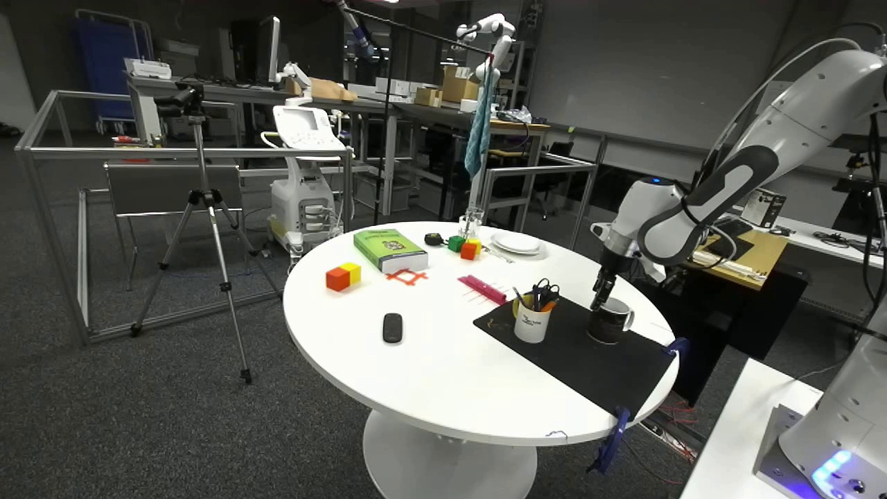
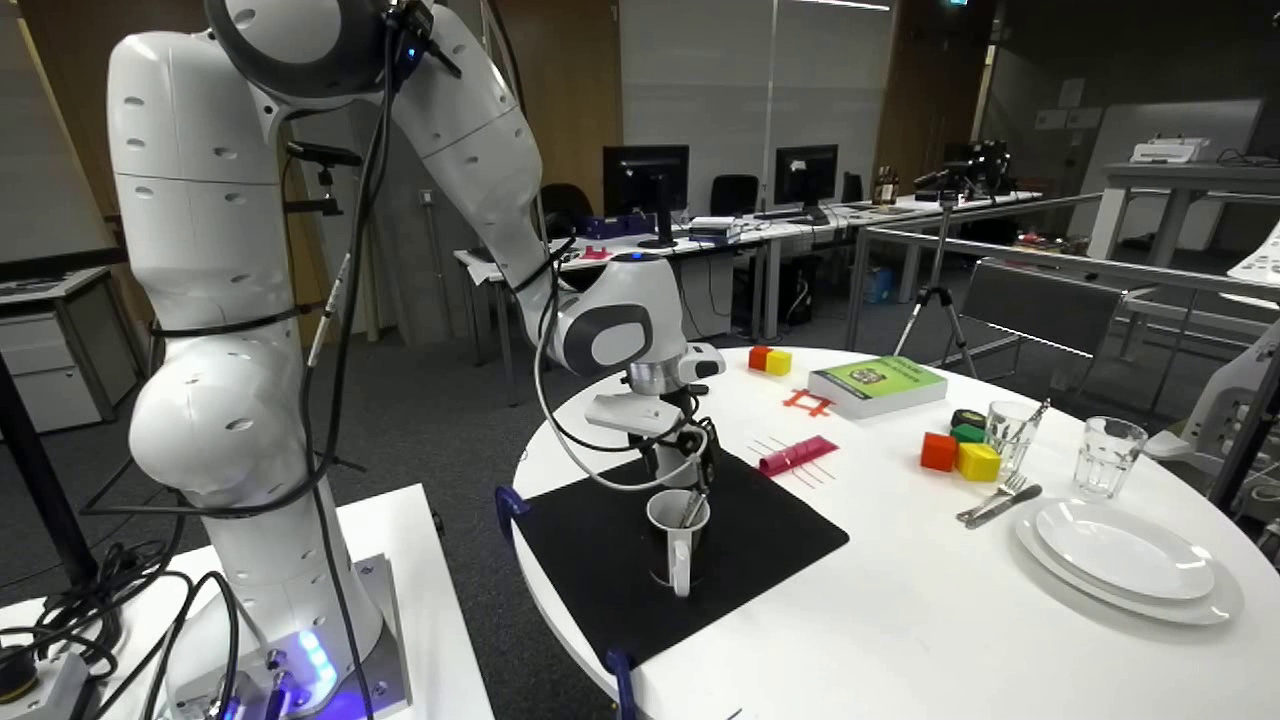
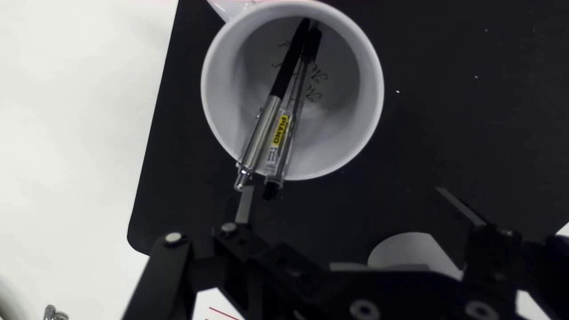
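My gripper [image 3: 344, 195] stands open, its fingers [image 3: 244, 206] wide apart and nothing gripped. Closest to it is a dark mug with a white inside [image 3: 342, 133]; two pens lean in it, a silver and black one [image 3: 262, 129] and a clear one [image 3: 284, 138]. Their upper ends poke past the rim beside the left finger in the wrist view; contact cannot be told. In an exterior view the gripper [image 1: 600, 296] is just above the dark mug [image 1: 607, 326]. A white mug [image 1: 531, 327] with pens and scissors stands alongside, mostly hidden behind the gripper in an exterior view.
Both mugs stand on a black mat [image 2: 770, 545], clamped to the round white table [image 1: 429, 374]. Farther off are a black remote-like object [image 1: 392, 328], a green book [image 1: 391, 249], coloured blocks [image 2: 938, 452], a pink piece [image 2: 797, 455], plates [image 2: 1125, 550], glasses [image 2: 1108, 457] and cutlery [image 2: 1000, 503].
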You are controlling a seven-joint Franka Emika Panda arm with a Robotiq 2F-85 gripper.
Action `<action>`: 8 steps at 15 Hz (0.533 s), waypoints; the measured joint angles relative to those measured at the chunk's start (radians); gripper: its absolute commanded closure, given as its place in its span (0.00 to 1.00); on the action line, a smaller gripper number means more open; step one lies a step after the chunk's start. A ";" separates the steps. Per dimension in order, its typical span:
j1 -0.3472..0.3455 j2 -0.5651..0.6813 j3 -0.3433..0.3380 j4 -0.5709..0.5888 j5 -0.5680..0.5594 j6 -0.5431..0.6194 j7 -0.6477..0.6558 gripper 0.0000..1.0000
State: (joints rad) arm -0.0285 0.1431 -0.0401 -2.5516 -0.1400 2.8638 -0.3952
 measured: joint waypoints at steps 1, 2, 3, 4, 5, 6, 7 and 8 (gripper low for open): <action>0.000 0.000 0.000 0.000 -0.002 -0.010 0.004 0.00; 0.000 0.000 0.000 0.000 -0.005 -0.025 0.011 0.00; 0.000 0.000 0.000 0.000 -0.008 -0.044 0.021 0.00; 0.000 0.000 -0.001 0.001 -0.013 -0.063 0.032 0.00; 0.000 0.000 -0.001 0.002 -0.015 -0.082 0.040 0.00; 0.001 0.000 -0.001 0.003 -0.015 -0.096 0.047 0.00; 0.001 0.000 -0.001 0.004 -0.015 -0.109 0.050 0.13; 0.001 0.000 -0.001 0.005 -0.018 -0.118 0.055 0.28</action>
State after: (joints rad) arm -0.0279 0.1431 -0.0409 -2.5466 -0.1580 2.7458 -0.3405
